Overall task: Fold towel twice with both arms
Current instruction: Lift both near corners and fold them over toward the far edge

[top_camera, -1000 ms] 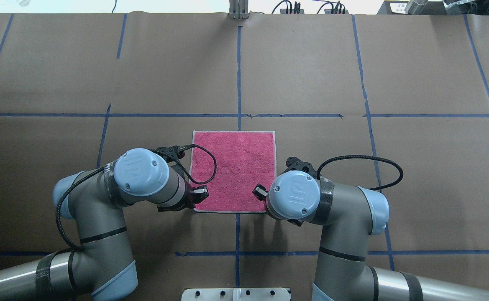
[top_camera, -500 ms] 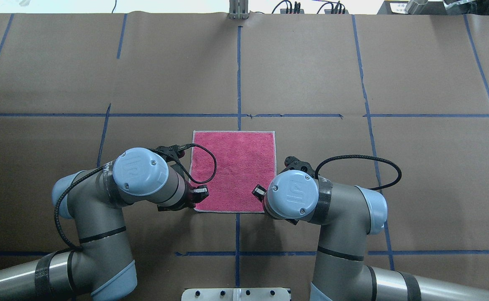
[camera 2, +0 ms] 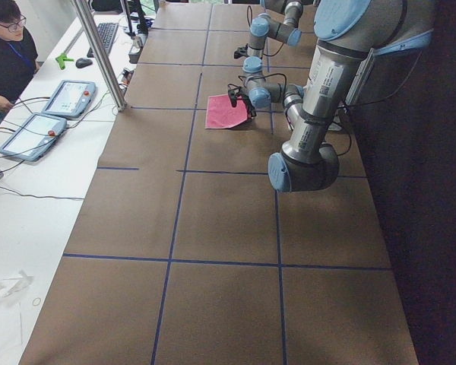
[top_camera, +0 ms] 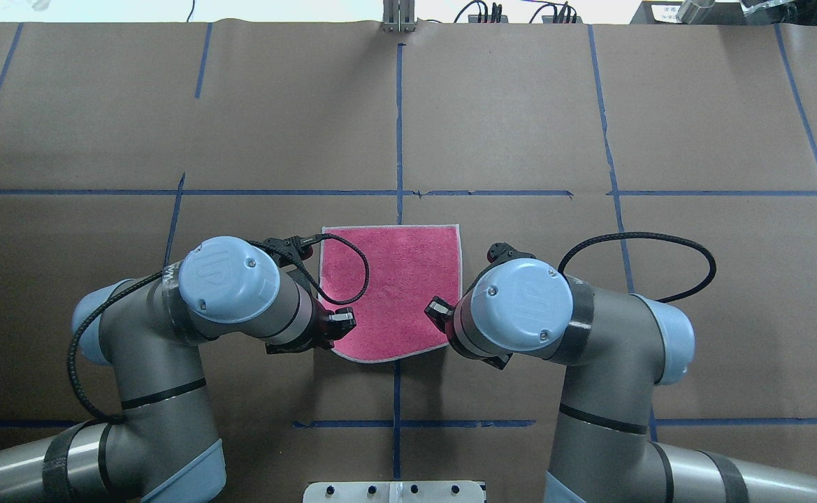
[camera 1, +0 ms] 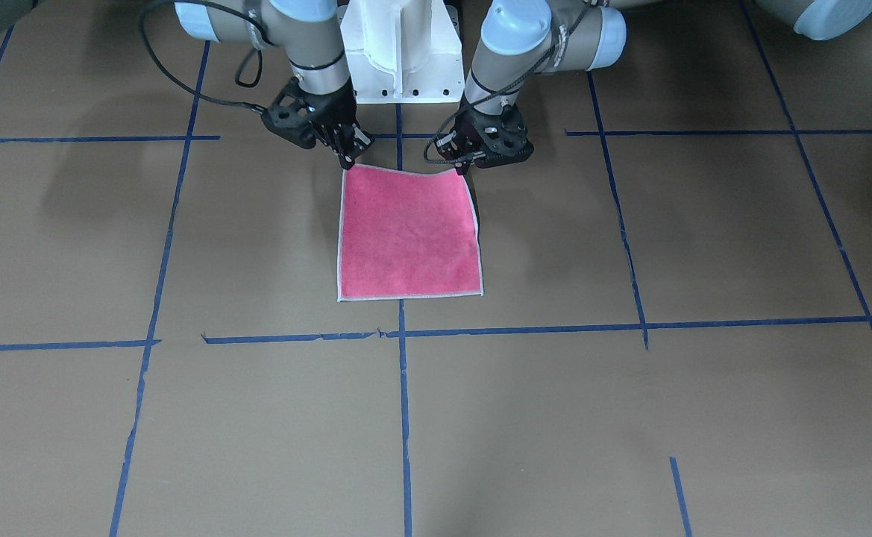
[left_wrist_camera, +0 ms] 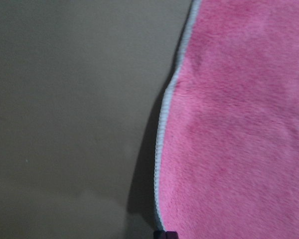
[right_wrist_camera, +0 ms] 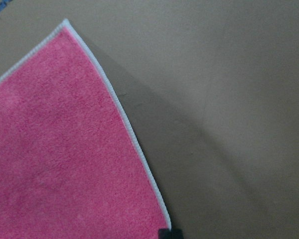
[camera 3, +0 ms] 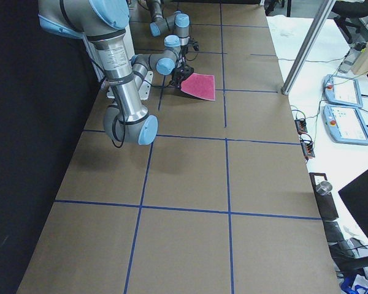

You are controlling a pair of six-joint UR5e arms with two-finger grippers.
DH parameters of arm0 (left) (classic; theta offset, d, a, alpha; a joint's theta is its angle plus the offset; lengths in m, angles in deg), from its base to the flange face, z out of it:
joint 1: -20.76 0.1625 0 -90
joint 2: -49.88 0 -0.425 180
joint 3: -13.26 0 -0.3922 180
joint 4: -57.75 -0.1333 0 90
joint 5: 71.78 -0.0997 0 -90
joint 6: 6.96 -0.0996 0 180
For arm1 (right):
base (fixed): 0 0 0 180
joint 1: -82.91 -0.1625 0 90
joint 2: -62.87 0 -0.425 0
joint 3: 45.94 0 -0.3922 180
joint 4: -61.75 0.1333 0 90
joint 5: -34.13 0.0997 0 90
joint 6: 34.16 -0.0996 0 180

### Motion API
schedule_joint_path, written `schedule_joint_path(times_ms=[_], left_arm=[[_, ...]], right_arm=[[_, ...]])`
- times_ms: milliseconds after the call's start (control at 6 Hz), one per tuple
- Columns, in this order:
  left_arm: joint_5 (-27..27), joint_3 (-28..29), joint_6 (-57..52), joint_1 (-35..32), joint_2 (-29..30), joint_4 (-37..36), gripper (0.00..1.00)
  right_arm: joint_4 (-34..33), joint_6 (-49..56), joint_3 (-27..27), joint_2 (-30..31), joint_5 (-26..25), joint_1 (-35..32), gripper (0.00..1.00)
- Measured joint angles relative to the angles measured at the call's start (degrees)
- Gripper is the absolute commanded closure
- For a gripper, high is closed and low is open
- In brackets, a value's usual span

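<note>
The towel [top_camera: 394, 286], pink face up with a pale border, lies at the table's middle, and it also shows in the front-facing view [camera 1: 406, 231]. Its near edge is raised off the table and sags in a curve between the two near corners. My left gripper [top_camera: 331, 334] is shut on the near-left corner; in the front-facing view it [camera 1: 464, 165] is on the right. My right gripper [top_camera: 445, 327] is shut on the near-right corner, on the left in the front-facing view [camera 1: 347, 158]. Both wrist views show pink cloth [left_wrist_camera: 239, 124] [right_wrist_camera: 55, 164] hanging over its shadow.
Brown paper with blue tape lines [top_camera: 398, 126] covers the table. The white pedestal base [camera 1: 398, 52] stands between the arms. An operator [camera 2: 4, 53] and tablets [camera 2: 68, 97] are beside the table's far side. Cable loops [top_camera: 642, 241] hang from both wrists.
Both grippers have risen with the towel's near corners. The near edge, flat before, now lifts and sags in the middle. The right arm's wrist has shifted mostly upward.
</note>
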State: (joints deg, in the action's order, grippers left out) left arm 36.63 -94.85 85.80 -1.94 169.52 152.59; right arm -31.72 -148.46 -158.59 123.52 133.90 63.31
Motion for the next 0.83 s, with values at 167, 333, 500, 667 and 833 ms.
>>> schedule_joint_path(times_ms=[167, 333, 500, 667, 833], left_arm=[[1.9, -4.8, 0.1, -0.4, 1.0, -5.3, 0.99], [3.1, -7.9, 0.2, -0.6, 1.4, -8.4, 0.99], [3.2, -8.0, 0.2, -1.1, 1.5, -9.1, 0.99], [2.8, -5.8, 0.0, -1.9, 1.7, -8.7, 0.99], [1.6, -2.5, -0.2, -2.5, 2.3, -7.5, 0.99]], right_arm=[[-3.3, 0.0, -4.0, 0.2, 0.7, -0.3, 1.00], [-5.1, 0.1, -5.7, 0.3, 0.8, -0.1, 1.00], [-5.6, 0.5, -4.8, 0.3, 0.7, 0.2, 1.00], [-5.5, 2.0, -2.2, 0.1, 0.3, 0.1, 1.00], [-4.9, 3.8, 0.5, -0.3, 0.1, -0.6, 1.00]])
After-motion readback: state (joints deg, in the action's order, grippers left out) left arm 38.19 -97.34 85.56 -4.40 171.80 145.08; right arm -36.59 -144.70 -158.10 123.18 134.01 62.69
